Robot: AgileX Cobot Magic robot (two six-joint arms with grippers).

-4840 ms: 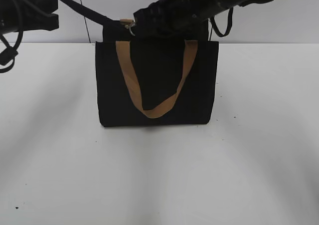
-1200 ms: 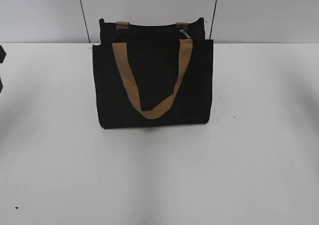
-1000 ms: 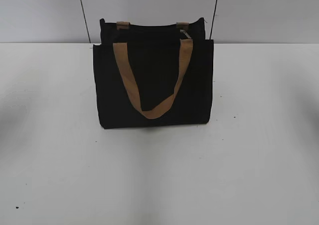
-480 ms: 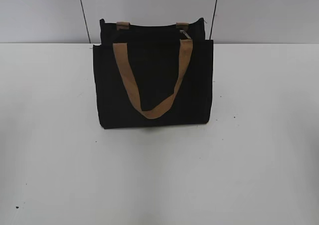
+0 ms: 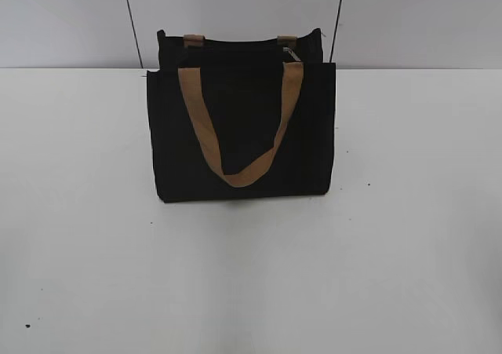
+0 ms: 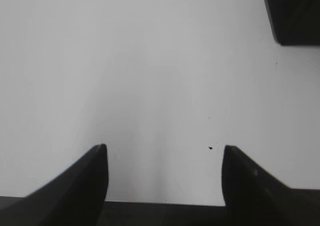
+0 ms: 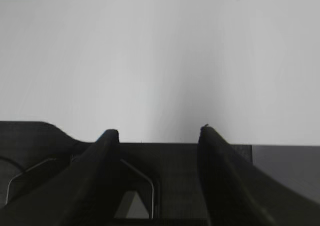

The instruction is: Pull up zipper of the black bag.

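The black bag (image 5: 243, 134) stands upright on the white table in the exterior view, its front tan handle hanging down its face. The zipper runs along the top, with its small silver pull tab (image 5: 289, 52) at the right end. A corner of the bag (image 6: 295, 13) shows at the top right of the left wrist view. My left gripper (image 6: 164, 153) is open and empty above bare table. My right gripper (image 7: 159, 133) is open and empty, over a dark surface at the table's near side. Neither arm shows in the exterior view.
The white table (image 5: 408, 236) spreads around the bag. A pale wall with two thin dark cables (image 5: 132, 24) rises behind it. A small dark speck (image 6: 210, 148) lies on the table near my left gripper.
The left arm was to the left of the bag and the right arm over its top, with the pull tab at the left end; they have since drawn back out of the exterior view. The tab now sits at the right end.
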